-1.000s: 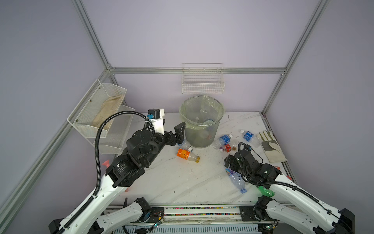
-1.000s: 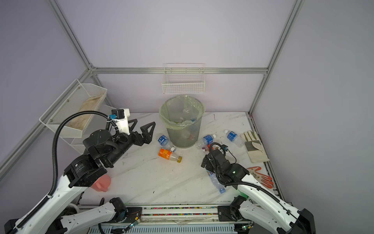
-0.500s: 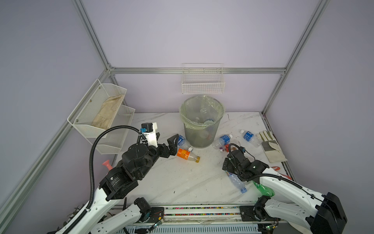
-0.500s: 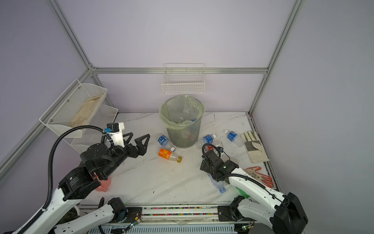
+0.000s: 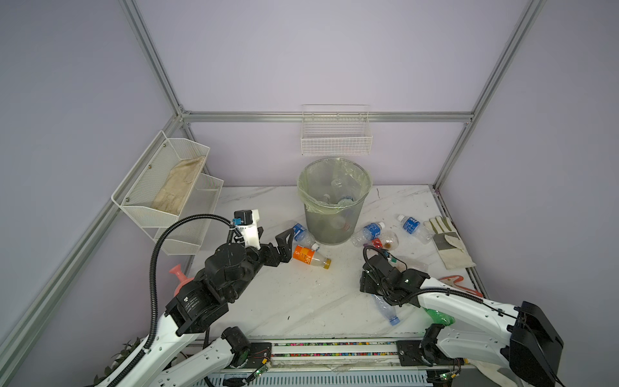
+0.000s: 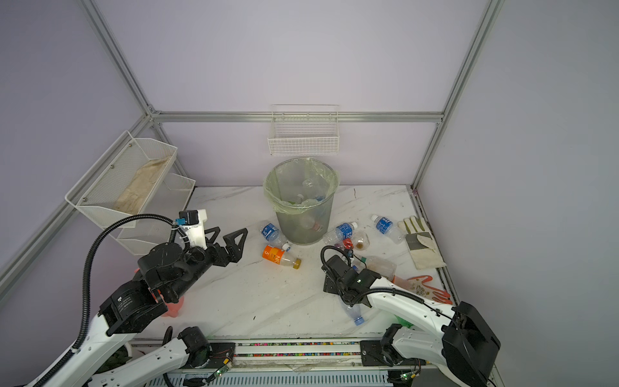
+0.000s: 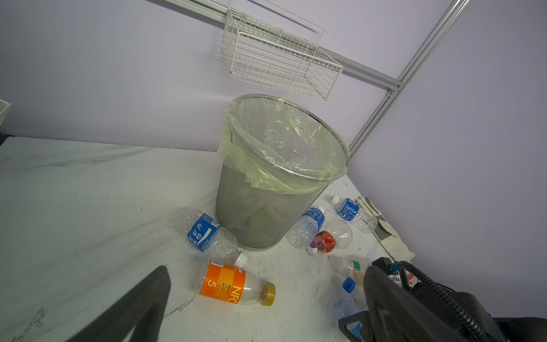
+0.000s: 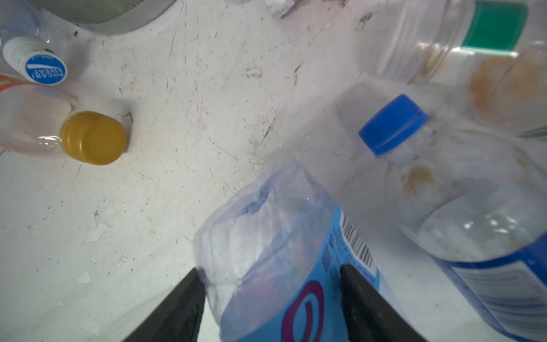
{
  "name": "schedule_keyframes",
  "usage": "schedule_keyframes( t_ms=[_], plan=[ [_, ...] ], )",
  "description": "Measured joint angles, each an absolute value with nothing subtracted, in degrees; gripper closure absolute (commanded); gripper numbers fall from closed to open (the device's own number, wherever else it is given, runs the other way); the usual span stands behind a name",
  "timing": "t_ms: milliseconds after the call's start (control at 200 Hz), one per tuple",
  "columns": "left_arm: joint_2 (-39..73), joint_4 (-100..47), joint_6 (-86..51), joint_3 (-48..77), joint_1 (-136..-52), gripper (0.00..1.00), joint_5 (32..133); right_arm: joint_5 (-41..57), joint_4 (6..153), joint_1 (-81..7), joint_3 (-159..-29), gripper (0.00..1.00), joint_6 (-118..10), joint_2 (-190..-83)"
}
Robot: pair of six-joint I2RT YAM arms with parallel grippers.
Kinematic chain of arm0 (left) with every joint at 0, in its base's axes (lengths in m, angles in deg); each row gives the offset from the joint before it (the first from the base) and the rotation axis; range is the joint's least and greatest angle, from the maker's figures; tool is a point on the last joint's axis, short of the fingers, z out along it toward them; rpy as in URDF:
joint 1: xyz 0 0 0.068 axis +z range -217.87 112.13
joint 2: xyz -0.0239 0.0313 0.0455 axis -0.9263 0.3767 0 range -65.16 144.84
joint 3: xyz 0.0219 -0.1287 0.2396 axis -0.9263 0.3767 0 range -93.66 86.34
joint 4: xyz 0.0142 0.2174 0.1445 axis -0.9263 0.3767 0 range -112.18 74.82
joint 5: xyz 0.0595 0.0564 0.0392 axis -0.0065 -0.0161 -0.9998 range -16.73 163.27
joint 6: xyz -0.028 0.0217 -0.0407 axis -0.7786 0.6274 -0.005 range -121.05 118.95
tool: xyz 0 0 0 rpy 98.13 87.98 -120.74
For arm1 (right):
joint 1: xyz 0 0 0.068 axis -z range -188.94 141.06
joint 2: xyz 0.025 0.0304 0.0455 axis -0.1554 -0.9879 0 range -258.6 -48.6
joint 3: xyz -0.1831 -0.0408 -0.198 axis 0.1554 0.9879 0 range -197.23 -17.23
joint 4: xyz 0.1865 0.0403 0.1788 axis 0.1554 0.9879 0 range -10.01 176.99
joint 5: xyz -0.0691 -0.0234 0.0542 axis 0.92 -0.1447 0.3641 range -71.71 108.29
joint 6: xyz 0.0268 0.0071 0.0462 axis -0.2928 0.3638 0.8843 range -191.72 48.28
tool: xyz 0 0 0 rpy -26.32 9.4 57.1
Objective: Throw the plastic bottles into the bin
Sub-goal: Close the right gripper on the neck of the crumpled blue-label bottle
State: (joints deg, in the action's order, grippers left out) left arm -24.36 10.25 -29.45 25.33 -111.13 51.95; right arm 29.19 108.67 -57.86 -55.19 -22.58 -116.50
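The bin [image 5: 335, 164] stands at the back middle of the table with several bottles inside. My left gripper [image 5: 273, 234] hangs open, empty, just left of an orange-labelled bottle [image 5: 310, 259] and a blue-labelled one [image 5: 301, 234] lying by the bin's foot. My right gripper [image 8: 270, 272] points down at the front right. Its fingers [image 8: 183, 299] press both sides of a crumpled blue-labelled bottle [image 8: 281, 237] lying on the table, its blue-capped end [image 5: 393, 320] poking out under the arm. More bottles [image 5: 370, 231] lie right of the bin. A green-tinted bottle [image 5: 438, 315] sits under my right arm.
White gloves [image 5: 445, 238] lie at the right edge, with a red item [image 5: 459, 284] in front of them. A pink watering can [image 5: 179, 274] stands behind my left arm. A white wall basket [image 5: 335, 134] hangs above the bin. A white mesh rack [image 5: 167, 187] is on the left wall.
My left arm has drawn back from the bin and come lower, still open. My right gripper has dropped onto the crumpled bottle and its jaws have narrowed around it.
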Motion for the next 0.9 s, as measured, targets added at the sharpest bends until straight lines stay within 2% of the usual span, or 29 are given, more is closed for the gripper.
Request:
schedule_keyframes(
  t_ms=[250, 500, 900],
  plan=[
    [-25.6, 10.7, -29.6, 26.1, -111.1, 0.00, 51.8, 29.2, 106.1, -58.9, -55.1, 0.43, -22.4, -118.3],
    [-27.7, 11.9, -30.5, 27.7, -111.1, 0.00, 51.4, 30.0, 104.5, -59.0, -54.9, 0.65, -22.1, -117.9],
    [-30.1, 13.6, -33.7, 33.2, -111.1, 0.00, 52.1, 30.0, 107.3, -59.2, -54.8, 0.79, -21.6, -113.3]
  ],
)
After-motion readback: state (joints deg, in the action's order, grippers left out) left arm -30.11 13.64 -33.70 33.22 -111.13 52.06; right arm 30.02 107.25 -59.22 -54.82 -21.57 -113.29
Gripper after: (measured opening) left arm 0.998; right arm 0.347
